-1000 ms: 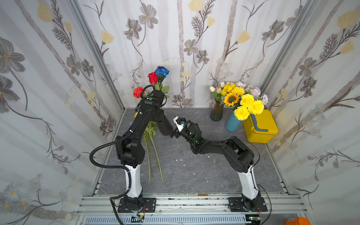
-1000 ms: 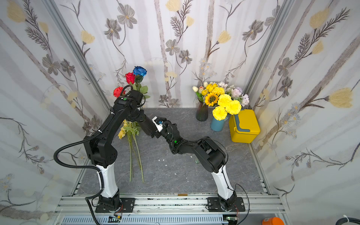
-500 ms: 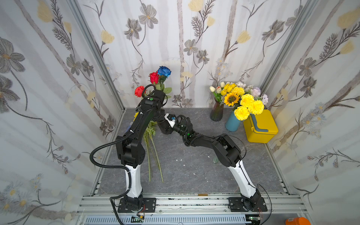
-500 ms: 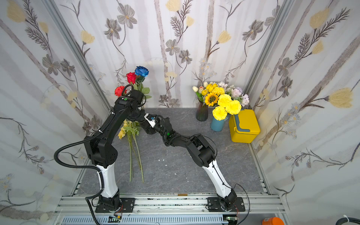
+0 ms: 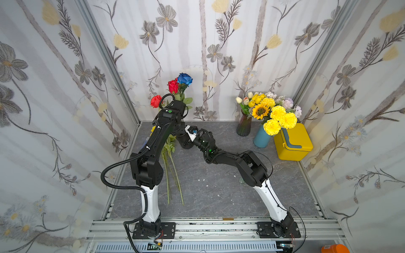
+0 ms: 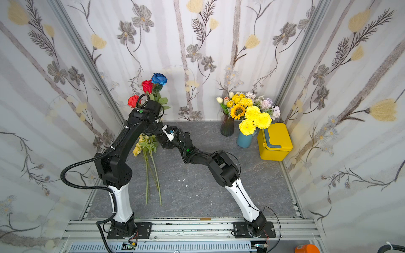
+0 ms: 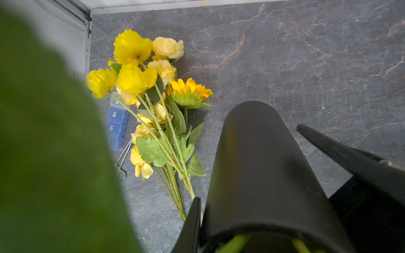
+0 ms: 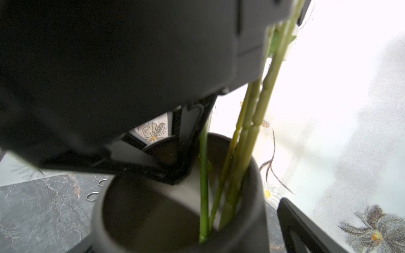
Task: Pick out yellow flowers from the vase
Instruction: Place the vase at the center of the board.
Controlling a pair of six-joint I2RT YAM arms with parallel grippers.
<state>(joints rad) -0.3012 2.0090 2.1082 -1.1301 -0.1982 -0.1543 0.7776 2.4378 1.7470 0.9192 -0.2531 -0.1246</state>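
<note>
Reach: right hand [image 5: 184, 140] has moved in, open astride vase [image 7: 258, 164]; left hand [image 7: 197, 223] seemingly pinches its rim; yellow flowers [image 7: 140, 83] lie out, eight o'clock.

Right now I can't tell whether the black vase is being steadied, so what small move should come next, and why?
Probably close the right gripper on the black vase. Its fingers straddle the vase with a gap showing on one side, while the left gripper is shut at its rim, beside the rose stems standing in it. A firm hold should keep the vase from shifting.
</note>
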